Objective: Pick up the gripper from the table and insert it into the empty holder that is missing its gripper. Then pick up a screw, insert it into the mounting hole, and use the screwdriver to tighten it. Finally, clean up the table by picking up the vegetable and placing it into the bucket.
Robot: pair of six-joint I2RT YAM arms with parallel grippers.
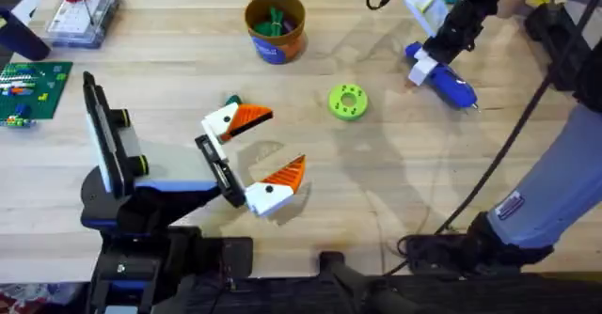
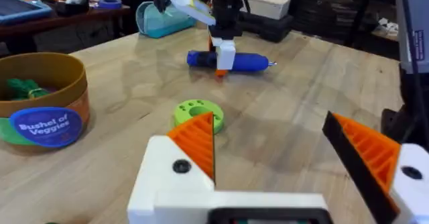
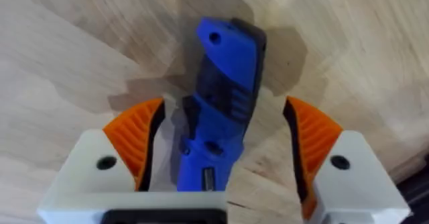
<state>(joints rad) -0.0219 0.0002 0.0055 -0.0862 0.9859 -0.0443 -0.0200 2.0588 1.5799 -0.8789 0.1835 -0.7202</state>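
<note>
The blue screwdriver (image 1: 451, 86) lies flat on the table (image 1: 376, 192) at the far right. My right gripper (image 1: 428, 70) is lowered over its rear half and stands open. In the right wrist view the orange pads (image 3: 137, 140) flank the screwdriver (image 3: 228, 63) with a small gap on each side. My left gripper (image 1: 285, 140) stands open over the table's middle, nothing between its fingers. The orange-brown bucket (image 1: 275, 27) sits at the back centre, with green pieces inside (image 2: 27, 88). A small dark green thing (image 1: 232, 100), the vegetable by its look, peeks out beside the left gripper's far finger. The screw is out of view.
A lime-green disc with holes (image 1: 348, 102) lies between the two grippers. At the far left are a clear box holding a red-handled screwdriver (image 1: 83, 13) and a green board (image 1: 33, 86). A black frame with yellow knobs (image 1: 108, 140) is part of the left arm.
</note>
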